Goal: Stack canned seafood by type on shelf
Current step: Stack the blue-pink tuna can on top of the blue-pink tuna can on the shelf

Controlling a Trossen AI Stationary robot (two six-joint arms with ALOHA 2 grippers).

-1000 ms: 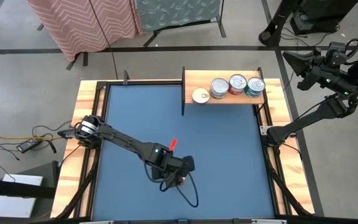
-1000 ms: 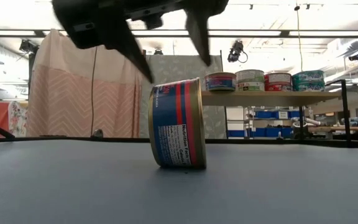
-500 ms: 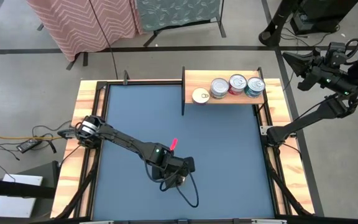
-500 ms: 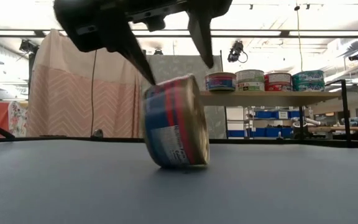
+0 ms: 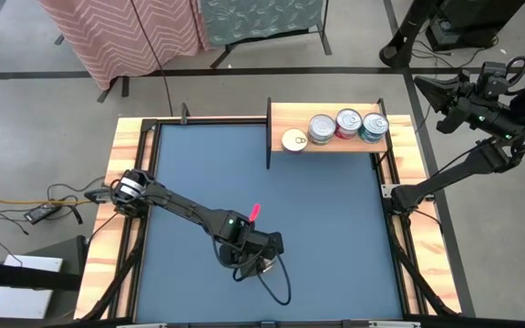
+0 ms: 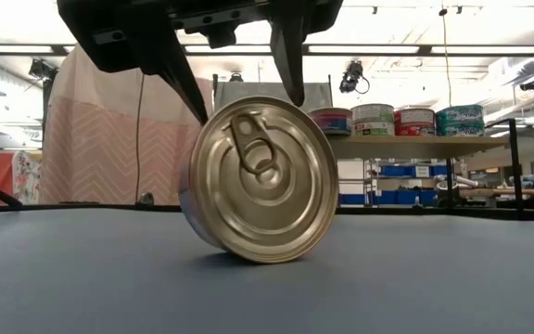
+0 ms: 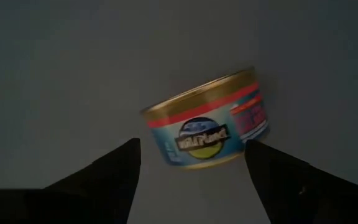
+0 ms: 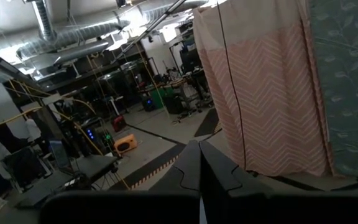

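Observation:
A tin of canned seafood [image 6: 258,181] stands on its curved side on the blue table, near the near edge. Its gold pull-tab lid faces the low view, and its blue and red label [image 7: 207,134] shows in the left wrist view. My left gripper [image 6: 247,104] hangs open just above it, pointing steeply down, one finger [image 7: 104,171] on either side. In the high view that gripper [image 5: 258,260] covers the tin. Several more tins [image 5: 335,128] stand upright on the light-wood shelf [image 5: 285,118] at the far right. My right gripper [image 8: 199,163] is shut, raised beyond the table's right edge. My left gripper stands astride the tin's curved wall from above. One fingertip [image 7: 253,149] shows right at the tin's rim. I cannot tell whether it touches the tin.
Wooden side rails [image 5: 121,210] frame the blue table [image 5: 335,219]. A dark cable loop [image 5: 281,290] hangs above the table from the left gripper. The shelf has bare wood behind its tins [image 6: 397,141]. A pink cloth screen [image 6: 128,139] hangs beyond the far edge.
The tin has spun about a quarter turn on its curved side: its label faced the low view, now its gold lid does. It stays on the same spot. My left gripper has kept its place above it, still open.

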